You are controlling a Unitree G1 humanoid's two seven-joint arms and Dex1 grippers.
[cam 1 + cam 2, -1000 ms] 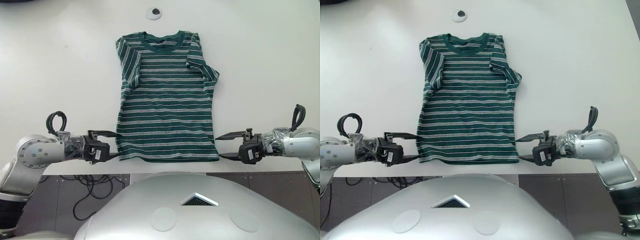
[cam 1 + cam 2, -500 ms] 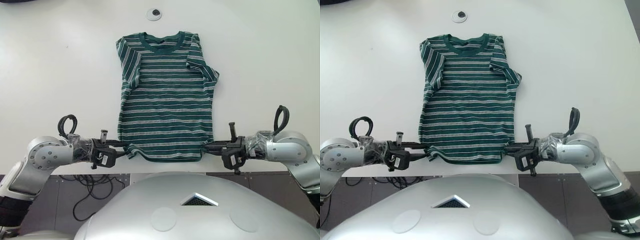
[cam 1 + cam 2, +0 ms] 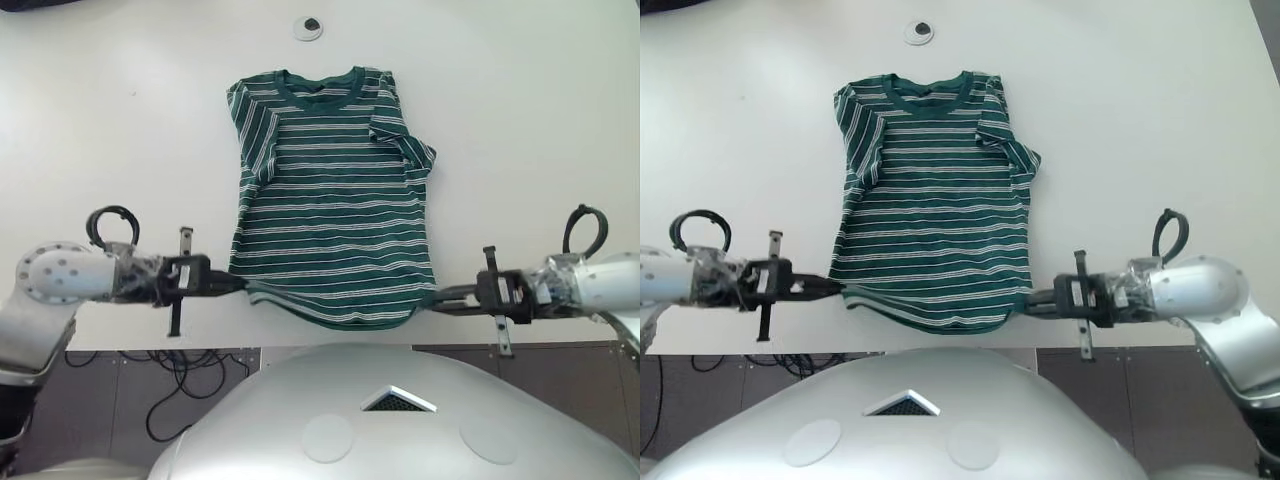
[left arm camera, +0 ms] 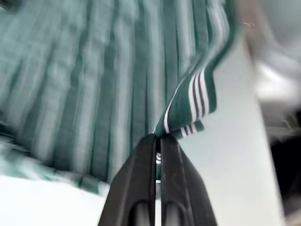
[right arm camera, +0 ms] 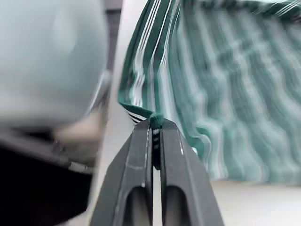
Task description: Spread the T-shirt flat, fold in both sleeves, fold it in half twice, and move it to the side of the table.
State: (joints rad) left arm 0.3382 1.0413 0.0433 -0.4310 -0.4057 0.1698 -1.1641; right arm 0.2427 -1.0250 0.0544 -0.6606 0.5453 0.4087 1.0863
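Left end effector [image 3: 238, 285] is closed on the T-shirt [image 3: 330, 190] hem corner at 7 o'clock, right end effector [image 3: 432, 297] on the corner at 5 o'clock. Since half a second ago both moved apart, so the hem is stretched wider and lifted, just at the near edge of the desk [image 3: 120, 150]. Bare desk lies at 9 and 3 o'clock.

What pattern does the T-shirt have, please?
Dark green T-shirt with thin white stripes, best in the left eye view.
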